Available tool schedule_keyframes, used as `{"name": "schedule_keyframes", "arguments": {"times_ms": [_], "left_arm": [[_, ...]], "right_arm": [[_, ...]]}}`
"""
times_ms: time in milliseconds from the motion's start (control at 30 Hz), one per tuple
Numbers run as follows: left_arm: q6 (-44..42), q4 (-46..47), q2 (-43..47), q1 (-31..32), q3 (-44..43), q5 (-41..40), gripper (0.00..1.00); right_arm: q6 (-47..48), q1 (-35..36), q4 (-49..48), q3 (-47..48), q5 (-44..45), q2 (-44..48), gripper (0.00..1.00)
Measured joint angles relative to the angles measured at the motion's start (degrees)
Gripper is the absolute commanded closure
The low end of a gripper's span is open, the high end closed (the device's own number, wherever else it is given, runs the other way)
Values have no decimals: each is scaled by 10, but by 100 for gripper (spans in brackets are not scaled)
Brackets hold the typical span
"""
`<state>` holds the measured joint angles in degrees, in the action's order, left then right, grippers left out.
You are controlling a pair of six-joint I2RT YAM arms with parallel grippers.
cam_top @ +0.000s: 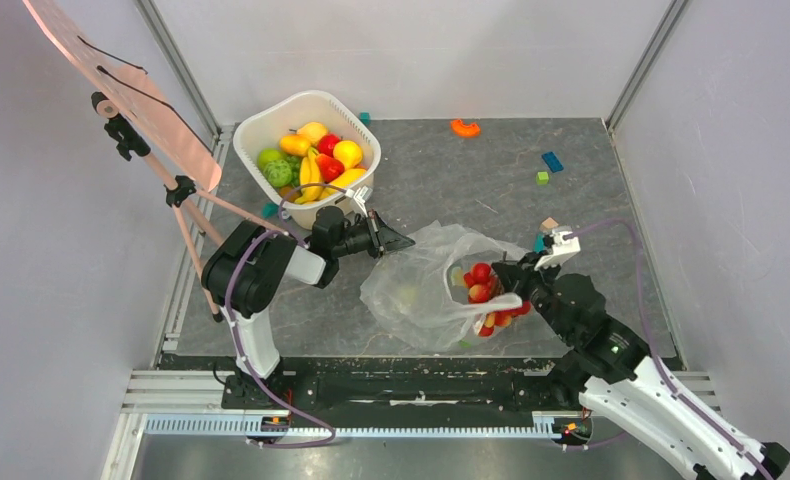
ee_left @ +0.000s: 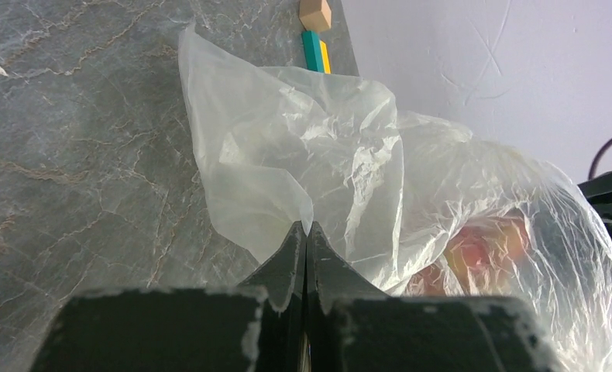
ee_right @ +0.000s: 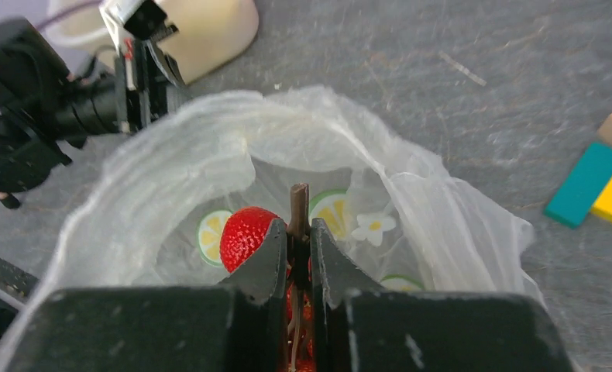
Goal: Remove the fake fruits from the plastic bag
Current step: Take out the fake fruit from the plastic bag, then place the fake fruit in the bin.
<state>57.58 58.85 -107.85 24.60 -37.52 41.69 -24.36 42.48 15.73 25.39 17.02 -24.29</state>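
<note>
Left of centre in the overhead view, the left pincer [cam_top: 407, 241] is pinching the upper edge of the plastic bag [cam_top: 416, 290], its jaws pressed together on the film. The bag is lying crumpled mid-worktop [cam_top: 591, 190]. At the bag's right-hand opening, the right pincer [cam_top: 516, 290] is gripping the bunch of red lychees [cam_top: 482, 285] by its brown stem [ee_right: 298, 201], jaws narrow.

light: bright, even, soft shadows | glare: sheen on plastic bag [ee_left: 349, 155] | blur: right wrist background soft
</note>
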Motion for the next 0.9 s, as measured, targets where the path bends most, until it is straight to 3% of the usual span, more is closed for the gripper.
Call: {"name": "schedule_keyframes", "arguments": {"times_ms": [600,900], "left_arm": [[-9,-19,9,-1,2,3,98],[-92,-147,124,15,23,-45,98]], "right_arm": [[76,0,88,221,139,-8,100],[137,0,53,302,147,-96,100]]}}
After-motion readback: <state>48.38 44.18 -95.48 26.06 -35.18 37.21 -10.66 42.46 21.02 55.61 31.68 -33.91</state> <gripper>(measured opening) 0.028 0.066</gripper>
